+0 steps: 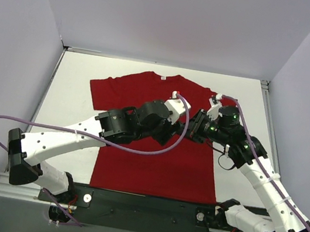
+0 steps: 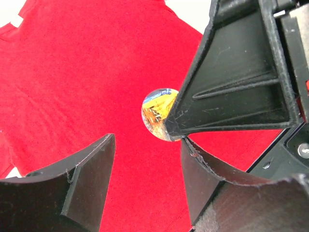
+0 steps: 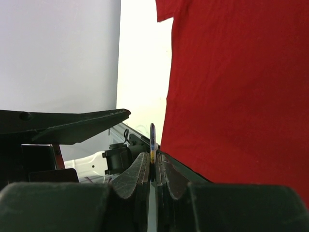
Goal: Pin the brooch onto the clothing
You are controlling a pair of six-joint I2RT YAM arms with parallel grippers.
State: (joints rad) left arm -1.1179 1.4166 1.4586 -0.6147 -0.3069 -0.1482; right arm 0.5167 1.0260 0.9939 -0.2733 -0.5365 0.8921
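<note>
left arm (image 1: pixel 79 139): we see it stretch in from the left, wrist high over the T-shirt (image 1: pixel 153 163).
left gripper (image 2: pixel 147 179): jaws apart, nothing between them.
right arm (image 1: pixel 263 182): elbow bent, wrist turned inward to face the left.
right gripper (image 3: pixel 152 162): pinched tight on the brooch (image 2: pixel 155 113) (edge-on in its own camera).
brooch: held above the chest, just ahead of the left fingers (image 2: pixel 87 179).
T-shirt: spread flat on the white table (image 1: pixel 72 78).

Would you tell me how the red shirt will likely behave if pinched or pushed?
Probably floppy: the shirt lies flat with soft creases, so a pinch would likely lift only a fold. It looks thin; a push may bunch it.
</note>
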